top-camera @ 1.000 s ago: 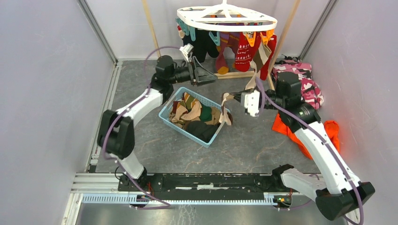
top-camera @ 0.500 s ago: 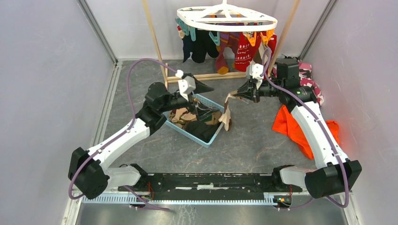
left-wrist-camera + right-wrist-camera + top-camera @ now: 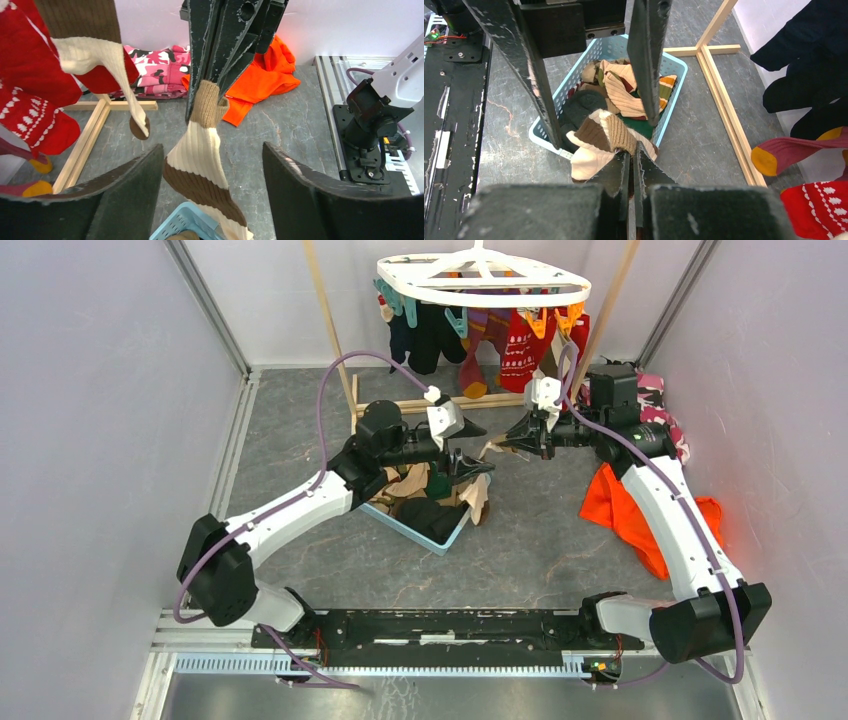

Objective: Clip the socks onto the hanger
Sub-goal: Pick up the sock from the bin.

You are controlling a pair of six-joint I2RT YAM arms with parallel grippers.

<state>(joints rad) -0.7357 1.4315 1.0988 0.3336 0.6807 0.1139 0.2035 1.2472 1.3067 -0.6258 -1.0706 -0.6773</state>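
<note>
A beige-brown striped sock (image 3: pixel 197 165) is being pinched at its ribbed cuff by the right end effector (image 3: pixel 210 87), whose two fingers are being pressed together on the fabric. In the right wrist view the folded cuff is being gripped right at the tips of that end effector (image 3: pixel 630 150), and the rest of the sock (image 3: pixel 596 137) is being left to hang down towards the light blue basket (image 3: pixel 540 136).

The left end effector (image 3: pixel 212 150) is being held with its fingers spread wide, one on each side of the hanging sock, and neither is being touched by it. Seen from above, the left end effector (image 3: pixel 482 450) is being presented tip to tip with the right end effector (image 3: pixel 502 446) over the basket's far corner. The sock (image 3: pixel 481 492) is being dangled between them, with its toe just beside the basket rim (image 3: pixel 425 540).

More socks are being held inside the basket, which is being carried by the grey table (image 3: pixel 540 550). The white hanger (image 3: pixel 480 282) is being suspended above and behind both arms, well apart from the gripped sock, with red, purple and navy socks (image 3: pixel 520 345) being held in its clips. An orange cloth (image 3: pixel 620 510) and a pink camouflage garment (image 3: pixel 655 390) are being left on the table to the right.
</note>
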